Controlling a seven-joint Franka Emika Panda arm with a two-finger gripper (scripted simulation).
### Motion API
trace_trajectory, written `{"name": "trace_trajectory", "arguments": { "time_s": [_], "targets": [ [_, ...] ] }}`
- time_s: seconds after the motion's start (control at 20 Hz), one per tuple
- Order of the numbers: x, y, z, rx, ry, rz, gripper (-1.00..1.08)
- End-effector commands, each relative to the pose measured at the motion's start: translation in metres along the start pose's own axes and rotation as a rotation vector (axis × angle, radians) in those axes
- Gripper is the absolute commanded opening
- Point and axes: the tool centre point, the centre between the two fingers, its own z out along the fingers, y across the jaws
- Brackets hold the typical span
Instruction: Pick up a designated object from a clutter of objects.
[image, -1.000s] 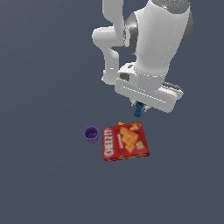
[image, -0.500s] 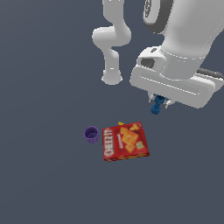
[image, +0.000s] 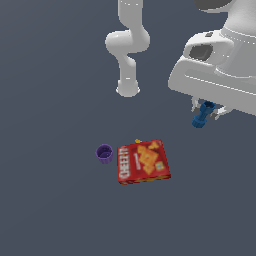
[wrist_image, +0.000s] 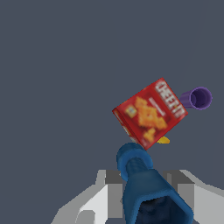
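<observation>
The small dark-blue dumbbell-like piece hangs in the air, well above the floor, with my gripper shut on its upper end. In the wrist view the blue piece fills the foreground between my grey fingers. On the floor lies the rest of the clutter: a red Cheez-It box lying flat, a purple cup beside it, and a tiny yellow item peeking out at the box's edge.
The arm's white base stands on the dark floor behind the box. The large white wrist housing fills the exterior view's upper right.
The gripper has risen and moved toward the exterior view's right, carrying the blue piece away from the box. Box, cup and yellow item have not moved.
</observation>
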Motion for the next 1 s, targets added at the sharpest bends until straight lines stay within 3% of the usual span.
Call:
{"name": "trace_trajectory", "arguments": {
  "time_s": [0.0, 0.95],
  "targets": [
    [0.001, -0.009, -0.01, 0.0, 0.0, 0.0, -1.0],
    [0.009, -0.057, -0.059, 0.001, -0.001, 0.0, -1.0]
  ]
}}
